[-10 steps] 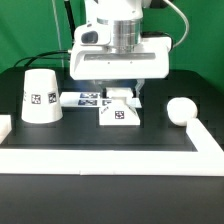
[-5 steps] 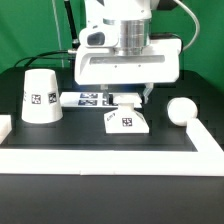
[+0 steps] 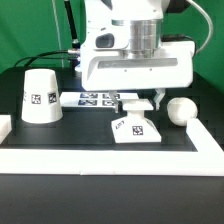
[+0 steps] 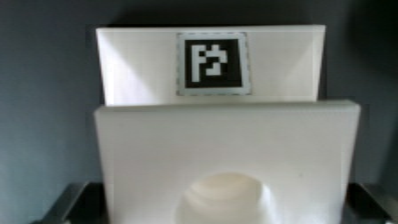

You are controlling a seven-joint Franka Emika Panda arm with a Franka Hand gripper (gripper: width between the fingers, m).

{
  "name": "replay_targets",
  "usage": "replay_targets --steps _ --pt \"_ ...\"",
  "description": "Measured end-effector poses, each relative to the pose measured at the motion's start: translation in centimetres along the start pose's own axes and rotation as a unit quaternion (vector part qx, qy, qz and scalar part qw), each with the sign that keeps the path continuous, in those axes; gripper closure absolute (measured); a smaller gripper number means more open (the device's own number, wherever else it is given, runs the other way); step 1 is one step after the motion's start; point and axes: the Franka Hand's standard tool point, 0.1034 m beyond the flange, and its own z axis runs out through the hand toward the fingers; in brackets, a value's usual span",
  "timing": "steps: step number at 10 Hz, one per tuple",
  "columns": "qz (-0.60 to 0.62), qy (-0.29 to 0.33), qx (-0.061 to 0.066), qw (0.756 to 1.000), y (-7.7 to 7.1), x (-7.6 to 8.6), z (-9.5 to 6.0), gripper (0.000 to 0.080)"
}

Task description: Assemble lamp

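Observation:
The lamp base point(image 3: 134, 128), a squat white block with tags, sits on the black table right of centre. My gripper point(image 3: 143, 103) stands right over it with the fingers down at its sides, shut on the base. In the wrist view the base point(image 4: 222, 130) fills the picture, its tag point(image 4: 214, 62) on the far part, and dark fingers point(image 4: 68, 203) show at both edges. The tapered shade point(image 3: 40, 95) stands at the exterior view's left. The round bulb point(image 3: 181, 110) lies at the right, a short way from the base.
The marker board point(image 3: 95, 99) lies flat behind the base, partly under the gripper body. A raised white border point(image 3: 100, 160) runs along the front and up the right side point(image 3: 205, 135) of the black table, close to the bulb.
The gripper and the base have moved together toward the exterior view's right and slightly forward, closer to the bulb. The shade and the bulb have not moved.

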Motion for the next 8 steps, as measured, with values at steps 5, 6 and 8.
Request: replay_targets --steps 5,6,8 --pt "-0.005 0.024 0.002 1.0 -1.0 4.4 0.0 0.0264" --pt "-0.004 0.029 0.003 1.0 -1.1 5.4 0.0 0.0264" --pt "0.003 0.043 0.005 0.999 -1.8 7.6 0.1 0.0264"
